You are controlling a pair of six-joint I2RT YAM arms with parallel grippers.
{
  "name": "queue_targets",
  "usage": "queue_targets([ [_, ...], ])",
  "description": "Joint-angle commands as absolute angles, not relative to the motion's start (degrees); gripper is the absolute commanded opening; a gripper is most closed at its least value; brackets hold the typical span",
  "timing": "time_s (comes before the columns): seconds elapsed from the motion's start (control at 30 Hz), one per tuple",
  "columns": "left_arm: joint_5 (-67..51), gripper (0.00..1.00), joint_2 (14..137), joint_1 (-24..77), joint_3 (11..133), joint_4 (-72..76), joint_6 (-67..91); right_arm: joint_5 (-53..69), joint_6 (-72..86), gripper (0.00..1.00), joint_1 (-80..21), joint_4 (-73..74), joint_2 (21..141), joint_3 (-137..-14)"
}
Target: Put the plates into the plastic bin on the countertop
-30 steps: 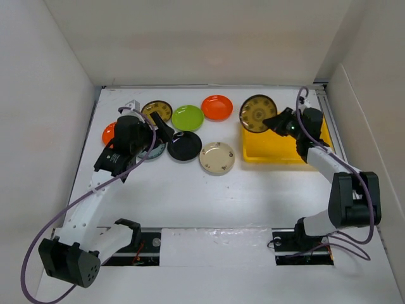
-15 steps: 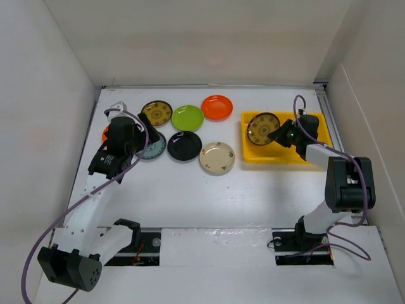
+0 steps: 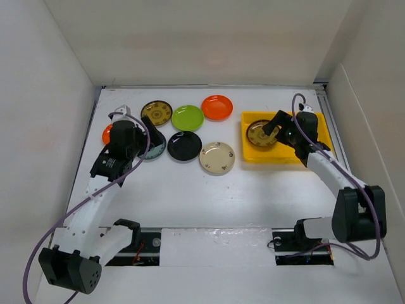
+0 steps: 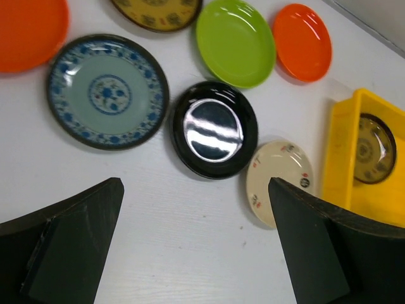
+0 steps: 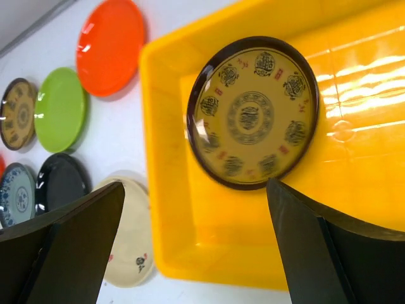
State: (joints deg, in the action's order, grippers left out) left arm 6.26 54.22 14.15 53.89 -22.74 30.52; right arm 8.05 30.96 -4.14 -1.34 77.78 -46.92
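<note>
One dark plate with gold pattern [image 5: 253, 111] lies flat in the left half of the plastic bin [image 5: 166, 164], which sits at the right of the countertop [image 3: 190, 196]. The bin's right end is cut off in the right wrist view, and the arm covers part of it from above. The right gripper [image 5: 195, 190] hangs above this plate with its fingers spread wide, holding nothing. The other seven plates lie on the countertop to the left of the bin. The cream plate [image 4: 280, 182] is nearest the bin, just beside the black plate [image 4: 214, 128]. The lime green plate [image 4: 235, 42] and an orange plate [image 4: 302, 42] lie behind them. The second dark plate with gold pattern [image 3: 156, 113] is whole from above but cut off at the top edge of the left wrist view. The teal patterned plate [image 4: 107, 90] is mostly hidden under the left arm from above. Of the second orange plate [image 4: 28, 28] only part shows in either view. The left gripper [image 4: 195, 183] hovers over the countertop near the black plate, its fingers wide apart and empty.
</note>
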Motion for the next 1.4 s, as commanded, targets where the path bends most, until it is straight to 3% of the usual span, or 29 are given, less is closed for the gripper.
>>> queue_targets([
  [0.0, -4.12, 1.00, 54.05, 15.72, 48.44, -14.36, 34.17, -2.19, 29.09, 1.00, -8.17, 5.43, 72.08, -50.88],
  [0.2, 7.45, 1.00, 65.98, 42.07, 47.27, -6.06, 47.18, -0.02, 27.86, 1.00, -12.74, 7.82, 63.11, -52.21],
  [0.6, 13.79, 1.00, 81.73, 44.74, 40.88, 9.65, 62.40, 9.40, 26.81, 1.00, -13.97, 9.67, 50.29, -50.89],
  [0.7, 14.41, 0.94, 85.33, 44.74, 41.48, 10.28, 63.81, 10.72, 27.33, 1.00, -13.97, 9.67, 49.04, -50.89],
  [0.87, 15.46, 0.73, 90.78, 44.74, 44.11, 9.23, 65.74, 11.25, 27.33, 1.00, -13.97, 9.67, 47.91, -51.50],
  [1.0, 17.57, 0.72, 92.81, 44.74, 44.12, 8.70, 68.28, 11.25, 27.33, 1.00, -13.97, 10.20, 47.29, -51.50],
  [1.1, 18.11, 0.63, 93.52, 44.74, 43.59, 8.17, 68.82, 11.77, 27.33, 1.00, -13.97, 10.20, 46.67, -50.89],
  [1.13, 18.11, 0.58, 94.21, 44.74, 43.59, 8.17, 69.34, 11.78, 27.33, 1.00, -13.45, 10.20, 46.67, -50.89],
  [1.17, 18.11, 0.44, 95.09, 44.74, 43.59, 8.17, 69.35, 11.78, 27.33, 1.00, -13.45, 10.20, 46.67, -50.89],
  [1.27, 17.58, 0.27, 97.28, 44.74, 44.21, 8.17, 69.96, 13.00, 27.33, 1.00, -12.92, 10.20, 46.67, -50.89],
  [1.3, 17.58, 0.26, 97.82, 44.74, 44.82, 8.17, 69.96, 13.01, 27.33, 1.00, -12.40, 10.20, 46.67, -50.89],
  [1.37, 17.05, 0.16, 97.82, 44.74, 44.82, 8.17, 70.57, 13.01, 27.33, 1.00, -11.87, 10.20, 46.67, -50.89],
])
